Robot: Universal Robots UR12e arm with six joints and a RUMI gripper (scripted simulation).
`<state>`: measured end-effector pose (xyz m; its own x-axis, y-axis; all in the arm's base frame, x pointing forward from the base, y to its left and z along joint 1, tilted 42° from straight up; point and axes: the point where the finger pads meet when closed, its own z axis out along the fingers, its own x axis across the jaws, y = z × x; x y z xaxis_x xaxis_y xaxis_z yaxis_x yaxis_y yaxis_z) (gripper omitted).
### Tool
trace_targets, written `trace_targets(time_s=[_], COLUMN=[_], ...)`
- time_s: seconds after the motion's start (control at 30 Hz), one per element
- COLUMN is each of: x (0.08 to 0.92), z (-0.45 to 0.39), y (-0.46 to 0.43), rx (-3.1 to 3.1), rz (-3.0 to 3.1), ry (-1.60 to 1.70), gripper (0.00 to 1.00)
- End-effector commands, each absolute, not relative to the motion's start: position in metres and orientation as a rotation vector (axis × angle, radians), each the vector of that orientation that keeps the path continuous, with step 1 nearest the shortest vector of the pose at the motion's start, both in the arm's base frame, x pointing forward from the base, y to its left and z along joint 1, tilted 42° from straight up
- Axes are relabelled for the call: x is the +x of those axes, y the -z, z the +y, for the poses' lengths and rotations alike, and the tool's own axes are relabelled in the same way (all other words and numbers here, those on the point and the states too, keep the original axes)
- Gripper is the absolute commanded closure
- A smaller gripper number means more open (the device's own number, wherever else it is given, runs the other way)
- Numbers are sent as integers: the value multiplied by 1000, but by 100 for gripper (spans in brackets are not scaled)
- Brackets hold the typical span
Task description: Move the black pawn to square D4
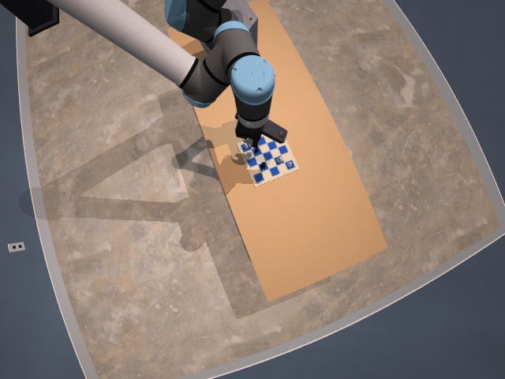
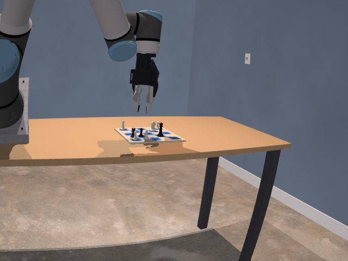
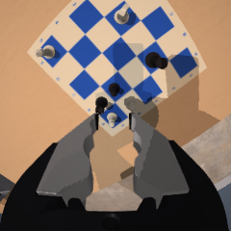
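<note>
The small blue-and-cream chessboard point(image 2: 148, 135) lies on the wooden table and also shows in the top view point(image 1: 267, 161). In the wrist view two small black pieces stand near the board's lower corner. I take the round-headed one point(image 3: 114, 89) for the black pawn, which also shows in the side view point(image 2: 141, 131). The other small black piece point(image 3: 101, 102) stands beside it. A tall black piece point(image 3: 155, 60) stands further along. My gripper point(image 2: 142, 111) hangs well above the board with its fingers narrowed to a small gap point(image 3: 114, 120) and nothing between them.
White pieces stand at the far corners point(image 3: 122, 15) point(image 3: 47, 51), and two more point(image 3: 112, 118) point(image 3: 130, 102) stand close to the small black pieces. The board lies near the table's edge on the arm's side. The arm's base point(image 2: 13, 112) stands at the table's left end.
</note>
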<state>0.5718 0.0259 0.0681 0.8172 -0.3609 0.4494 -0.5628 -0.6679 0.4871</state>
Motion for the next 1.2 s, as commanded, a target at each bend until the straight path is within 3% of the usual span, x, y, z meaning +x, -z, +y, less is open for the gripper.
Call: trace_targets(time_s=[0.0, 1.17], x=[573, 571], z=[27, 20], y=[-69, -60], rx=[2367, 2366], rz=[-676, -676], ry=[-424, -416], gripper=[80, 80])
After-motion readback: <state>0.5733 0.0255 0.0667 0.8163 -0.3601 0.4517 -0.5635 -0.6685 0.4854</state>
